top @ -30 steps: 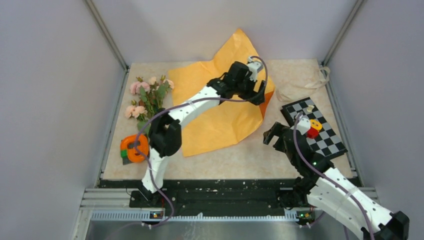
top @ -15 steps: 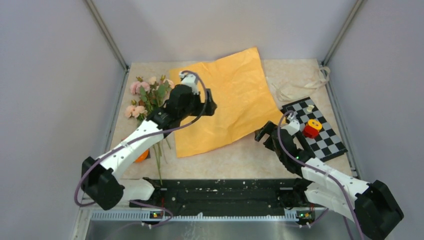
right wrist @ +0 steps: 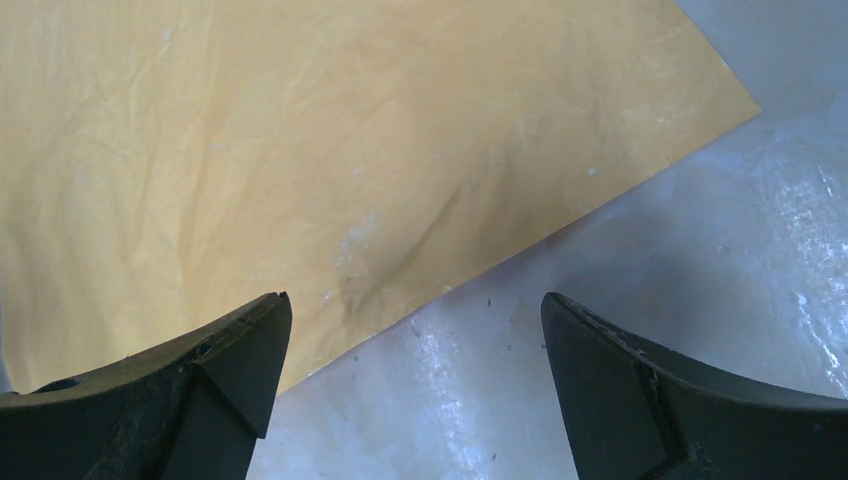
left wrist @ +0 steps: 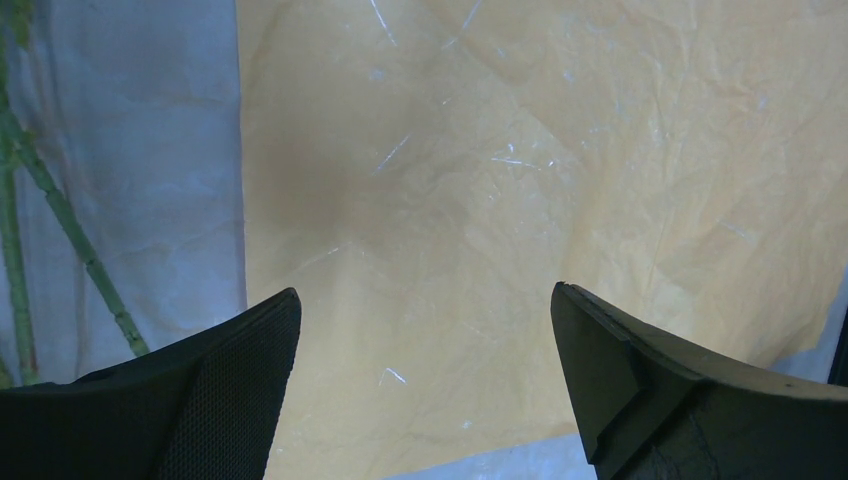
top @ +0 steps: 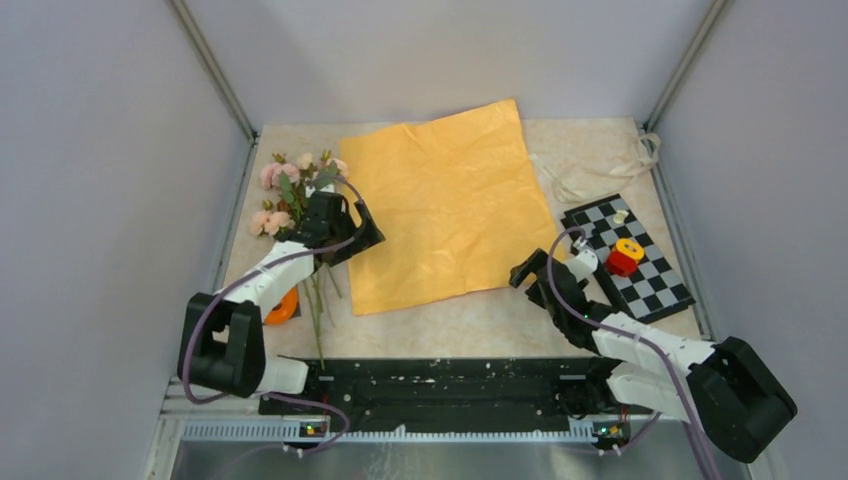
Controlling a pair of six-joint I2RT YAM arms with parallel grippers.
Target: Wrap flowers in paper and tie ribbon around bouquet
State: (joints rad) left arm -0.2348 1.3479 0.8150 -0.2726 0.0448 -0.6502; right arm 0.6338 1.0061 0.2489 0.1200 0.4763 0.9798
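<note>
flowers (top: 295, 195) lay just left of the spread, empty left gripper (top: 362, 236), stems (left wrist: 85, 255) running lengthwise toward its arm's base, orange paper (top: 450, 210) flat at its right, the equally spread right gripper (top: 528, 268) well apart.

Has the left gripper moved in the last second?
Yes. The left gripper swung left across the paper, away from the checkerboard, toward the flowers.

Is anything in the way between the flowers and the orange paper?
Nothing visible. The flowers lie just left of the paper, only bare table between them. The open left gripper hovers at the paper's edge.
</note>
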